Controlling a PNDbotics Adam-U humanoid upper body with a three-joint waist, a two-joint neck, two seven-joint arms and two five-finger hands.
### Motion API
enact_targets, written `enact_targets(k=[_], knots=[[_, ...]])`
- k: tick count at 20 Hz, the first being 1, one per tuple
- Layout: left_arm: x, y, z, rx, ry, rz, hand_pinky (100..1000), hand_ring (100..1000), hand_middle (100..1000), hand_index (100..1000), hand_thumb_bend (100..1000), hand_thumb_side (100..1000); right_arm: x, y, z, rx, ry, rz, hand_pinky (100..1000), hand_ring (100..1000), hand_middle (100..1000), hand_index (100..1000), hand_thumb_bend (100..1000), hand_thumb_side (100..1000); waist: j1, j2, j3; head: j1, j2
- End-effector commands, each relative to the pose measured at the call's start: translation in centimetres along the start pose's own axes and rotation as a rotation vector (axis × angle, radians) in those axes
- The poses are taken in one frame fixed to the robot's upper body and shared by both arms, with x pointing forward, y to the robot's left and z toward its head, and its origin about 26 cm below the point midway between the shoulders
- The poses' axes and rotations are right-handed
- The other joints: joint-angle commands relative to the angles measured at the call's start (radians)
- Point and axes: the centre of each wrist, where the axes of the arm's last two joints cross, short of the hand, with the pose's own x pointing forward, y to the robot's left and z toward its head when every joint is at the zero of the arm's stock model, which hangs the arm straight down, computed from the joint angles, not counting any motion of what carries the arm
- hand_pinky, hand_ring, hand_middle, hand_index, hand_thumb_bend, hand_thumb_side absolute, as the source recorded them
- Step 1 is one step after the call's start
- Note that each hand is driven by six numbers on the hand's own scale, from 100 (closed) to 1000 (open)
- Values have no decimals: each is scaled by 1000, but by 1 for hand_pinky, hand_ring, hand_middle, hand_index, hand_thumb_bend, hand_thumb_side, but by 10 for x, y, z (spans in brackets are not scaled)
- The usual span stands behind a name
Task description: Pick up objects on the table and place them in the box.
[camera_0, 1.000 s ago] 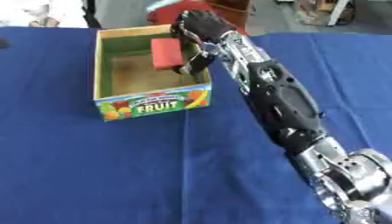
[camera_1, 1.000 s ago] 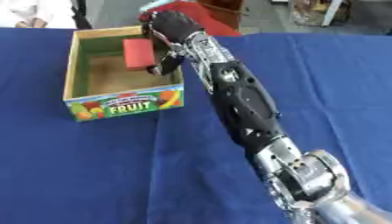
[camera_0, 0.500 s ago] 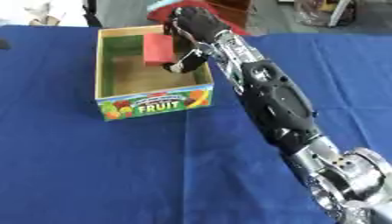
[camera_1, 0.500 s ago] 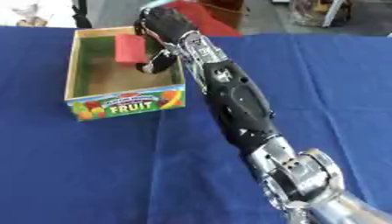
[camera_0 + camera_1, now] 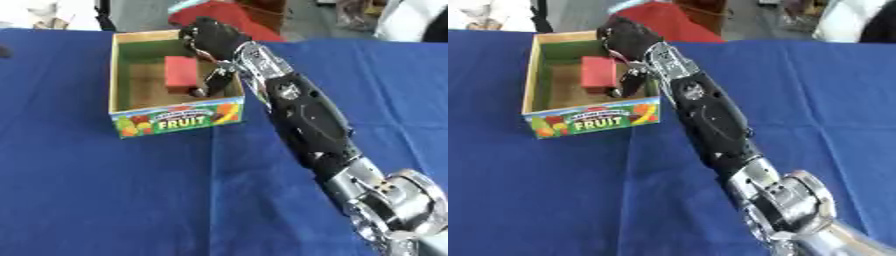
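Box (image 5: 175, 120): open cardboard fruit box on the blue table (image 5: 105, 200), my landmark for everything below.
Block (image 5: 180, 74): red, inside the box about midway across, roughly mid-depth. I read it as lying on the box floor or very nearly so; I cannot confirm contact with the floor.
Right hand (image 5: 210, 37): over the box's far right corner, arm running in across the right wall.
Fingers (image 5: 214, 80): curled down into the box just right of the block. I judge them touching or just beside its right edge, but the dark tips blur into the wall's shadow, so I cannot tell whether they grip it or have let go.
Left hand: not in either view.
Step in hand: I take this as the release into the box.
Doing it well: I would spread the fingers fully before lifting, then raise the hand straight up out of the box so the tips neither drag the block nor catch the right wall and shift the box.
Risk: a sideways pull-out could tip the block against the wall.
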Motion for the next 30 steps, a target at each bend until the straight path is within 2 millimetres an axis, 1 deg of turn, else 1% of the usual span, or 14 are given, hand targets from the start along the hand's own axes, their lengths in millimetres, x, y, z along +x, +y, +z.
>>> enact_targets(k=[1,5,6,7,8,11,14,15,16,17,18,20,28,30], knots=[[5,1,-4,-2,-24,1,550,822,846,841,100,875,-4,-21,-2,-47,20,-45,1000,977,916,998,299,100,7,-16,1,-1,-8],[5,1,-3,-4,-21,0,550,822,847,841,100,876,-3,-28,-2,-62,36,-72,1000,973,905,1000,345,100,7,-17,1,-1,-8],[5,1,-3,-4,-20,0,550,822,847,841,100,876,-2,-29,-2,-68,37,-74,1000,978,907,1000,531,100,8,-17,1,-1,-8],[5,2,-3,-4,-19,-1,550,823,847,841,100,877,-2,-32,-2,-79,37,-76,1000,980,909,1000,523,283,8,-17,1,-2,-8],[5,2,-2,-4,-18,-1,550,823,848,841,100,876,-2,-35,-2,-95,38,-76,1000,979,908,1000,621,699,8,-18,0,-2,-9],[4,2,-2,-5,-15,-3,549,823,848,841,100,876,-4,-43,-1,-151,60,-44,1000,986,912,1000,738,1000,9,-18,-1,0,-8],[4,2,-1,-6,-14,-3,550,823,848,841,100,876,-4,-42,-1,-188,90,-17,1000,995,916,1000,711,1000,9,-19,-2,0,-8],[4,2,-1,-6,-13,-3,550,823,848,841,100,876,-4,-40,-1,-185,90,-12,1000,996,918,1000,633,905,9,-19,-2,0,-8],[4,2,-1,-6,-13,-3,550,823,848,841,100,876,-4,-39,-1,-178,87,-9,1000,997,919,1000,493,593,9,-19,-2,0,-8],[4,2,-1,-6,-13,-4,550,823,848,841,100,876,-3,-36,-2,-158,77,-12,1000,993,916,1000,481,208,9,-18,-2,0,-7],[4,2,-1,-6,-12,-4,550,823,848,841,100,875,-4,-34,-2,-139,71,-22,1000,981,903,1000,413,100,9,-18,-2,0,-6],[4,2,-1,-6,-12,-4,550,823,848,841,100,874,-4,-35,-1,-127,76,-43,1000,963,888,1000,282,100,10,-18,-2,1,-5],[4,3,-1,-9,-10,-7,551,823,848,841,100,875,-25,-40,14,-181,98,-121,882,914,853,1000,401,100,9,-22,-5,6,-3],[4,4,0,-6,-10,-9,552,823,848,841,100,874,-28,-48,18,-230,102,-139,838,897,853,1000,372,200,10,-25,-8,9,1]])
